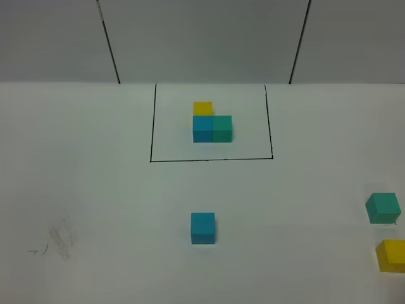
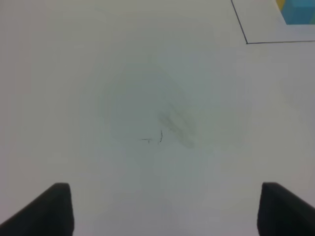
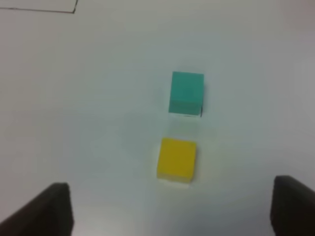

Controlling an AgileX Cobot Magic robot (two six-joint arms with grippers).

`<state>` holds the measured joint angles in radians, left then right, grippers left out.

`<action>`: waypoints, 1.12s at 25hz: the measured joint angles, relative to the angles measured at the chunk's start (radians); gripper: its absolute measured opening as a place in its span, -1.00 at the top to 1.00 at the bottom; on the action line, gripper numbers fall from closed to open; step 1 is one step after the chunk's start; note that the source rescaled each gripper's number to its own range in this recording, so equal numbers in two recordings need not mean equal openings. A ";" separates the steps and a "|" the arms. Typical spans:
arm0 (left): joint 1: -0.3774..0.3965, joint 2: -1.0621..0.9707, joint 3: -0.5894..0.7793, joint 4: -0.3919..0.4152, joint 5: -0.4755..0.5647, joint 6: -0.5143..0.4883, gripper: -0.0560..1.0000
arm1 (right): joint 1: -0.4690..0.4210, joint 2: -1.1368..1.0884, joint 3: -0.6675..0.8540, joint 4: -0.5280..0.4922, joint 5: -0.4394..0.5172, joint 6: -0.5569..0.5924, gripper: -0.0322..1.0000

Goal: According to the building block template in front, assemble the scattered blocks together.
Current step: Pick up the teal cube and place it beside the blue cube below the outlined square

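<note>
Three scattered blocks point(image 1: 202, 228) lie apart, none joined | template point(image 1: 212, 126) upper centre | left tool point(image 2: 165, 199), right tool point(image 3: 172, 199) both spread, empty | all assembly left

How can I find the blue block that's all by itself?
Look at the white table and find the black rectangle drawn at its far side. In front of its near line sits one sky-blue cube. Unlike the bordered blue cube, it touches no other block.
</note>
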<state>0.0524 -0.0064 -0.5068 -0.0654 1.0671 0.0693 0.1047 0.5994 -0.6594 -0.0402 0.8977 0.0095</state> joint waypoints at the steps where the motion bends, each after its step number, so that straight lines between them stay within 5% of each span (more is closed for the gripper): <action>1: 0.000 0.000 0.000 0.000 0.000 0.000 -0.57 | 0.000 0.025 -0.005 -0.009 -0.017 0.000 -0.67; 11: 0.000 0.000 0.000 0.000 0.000 0.000 -0.57 | 0.000 0.351 -0.090 -0.042 -0.091 0.025 -0.65; 19: 0.000 0.000 0.000 0.000 0.000 0.000 -0.57 | 0.000 0.535 -0.099 -0.054 -0.316 0.106 -0.64; 28: 0.000 -0.001 0.000 0.000 0.000 0.000 -0.57 | -0.012 0.742 -0.213 -0.083 -0.314 0.110 -0.63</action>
<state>0.0524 -0.0076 -0.5068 -0.0654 1.0671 0.0693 0.0930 1.3410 -0.8721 -0.1229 0.5841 0.1195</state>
